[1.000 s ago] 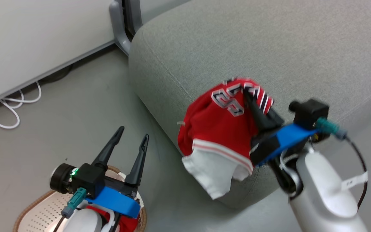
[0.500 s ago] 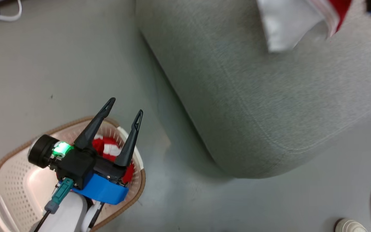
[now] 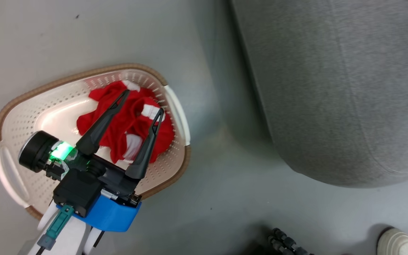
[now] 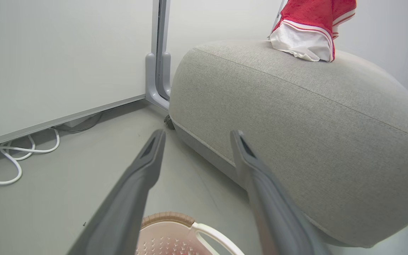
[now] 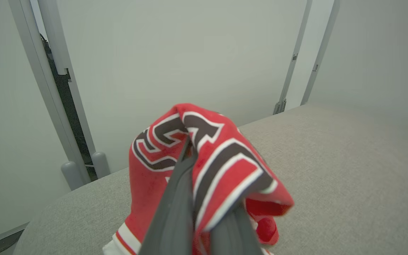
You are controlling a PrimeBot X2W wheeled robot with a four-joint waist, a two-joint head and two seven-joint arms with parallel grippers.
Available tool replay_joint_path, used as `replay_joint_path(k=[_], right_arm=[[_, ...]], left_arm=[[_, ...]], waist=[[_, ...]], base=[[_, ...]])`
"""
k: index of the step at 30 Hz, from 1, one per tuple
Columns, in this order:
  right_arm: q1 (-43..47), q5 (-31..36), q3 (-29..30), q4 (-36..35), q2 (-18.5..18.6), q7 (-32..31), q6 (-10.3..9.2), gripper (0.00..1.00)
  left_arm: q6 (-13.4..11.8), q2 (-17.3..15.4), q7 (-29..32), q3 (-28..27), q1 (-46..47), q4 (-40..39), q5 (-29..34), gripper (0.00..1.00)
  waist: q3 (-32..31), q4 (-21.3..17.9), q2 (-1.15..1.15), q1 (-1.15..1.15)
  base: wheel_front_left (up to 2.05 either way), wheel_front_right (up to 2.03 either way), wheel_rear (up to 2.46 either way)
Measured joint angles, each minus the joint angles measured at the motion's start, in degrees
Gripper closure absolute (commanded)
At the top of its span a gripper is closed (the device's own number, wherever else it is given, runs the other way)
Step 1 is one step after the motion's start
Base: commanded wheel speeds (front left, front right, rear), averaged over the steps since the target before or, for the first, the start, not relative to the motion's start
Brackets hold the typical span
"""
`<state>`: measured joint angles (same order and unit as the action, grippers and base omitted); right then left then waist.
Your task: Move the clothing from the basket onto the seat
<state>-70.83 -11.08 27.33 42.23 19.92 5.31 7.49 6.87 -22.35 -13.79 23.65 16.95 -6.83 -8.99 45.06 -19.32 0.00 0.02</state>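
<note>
Since a second ago the head camera has tipped down toward the floor, and the right arm has carried its load from the seat's near edge to a spot above the seat top.

The left end effector [image 3: 143, 101] hovers over the basket with its two dark fingers spread wide and nothing between them. Directly beneath the fingertips lies a crumpled red garment [image 3: 129, 122] with white patches, bunched against the right inner wall of the basket [image 3: 41, 109]. The basket is cream, perforated and brown-rimmed, and stands on the grey floor [image 3: 83, 35] just left of the seat.

The right end effector [image 5: 193, 166] is clamped tight on the jersey [image 5: 221, 170], its fingers buried in red cloth with black, white-edged numerals folded over them. In the left wrist view the jersey hangs over the top of the seat [image 3: 331, 88], and its white lining appears to touch the grey fabric, though the angle makes contact hard to confirm.

A pale shoe [image 3: 397, 242] of a person shows at the near right corner of the head view. A white cable [image 4: 12, 156] loops on the floor along the far wall.
</note>
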Motion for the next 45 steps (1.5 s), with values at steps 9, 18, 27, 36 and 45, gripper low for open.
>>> replay_joint_path(k=[9,18,27,36,45], right_arm=[[2.2,5.9,5.0,11.8,0.7,4.0,0.0,0.0],[4.3,9.9,2.8,17.8,1.9,6.2,0.0,0.0],[15.1,10.5,-0.1,18.4,3.7,8.4,0.0,0.0],[29.6,11.1,-5.1,9.6,-1.7,9.5,0.0,0.0],[44.7,8.4,-9.6,-8.3,-9.2,7.6,0.0,0.0]], left_arm=[[-0.3,0.9,-0.6,0.9,0.6,0.6,-0.1,0.0],[-0.2,4.0,-1.2,1.6,1.1,4.8,-2.1,0.0],[0.2,9.6,-1.2,1.1,-0.1,10.5,-3.7,0.0],[0.2,12.5,-1.3,-2.5,-7.7,16.3,-5.2,0.0],[0.3,14.3,-1.3,-6.7,-12.7,18.7,-5.3,0.0]], waist=[[1.6,5.1,0.0,-0.01],[-4.3,7.0,0.0,-0.02],[-15.0,10.0,0.0,-0.03],[-28.4,12.5,0.01,-0.04],[-38.6,13.0,0.01,-0.04]], base=[[0.0,0.0,0.0],[0.0,0.0,0.0],[0.0,0.0,0.0],[0.0,0.0,0.0],[0.0,0.0,0.0]])
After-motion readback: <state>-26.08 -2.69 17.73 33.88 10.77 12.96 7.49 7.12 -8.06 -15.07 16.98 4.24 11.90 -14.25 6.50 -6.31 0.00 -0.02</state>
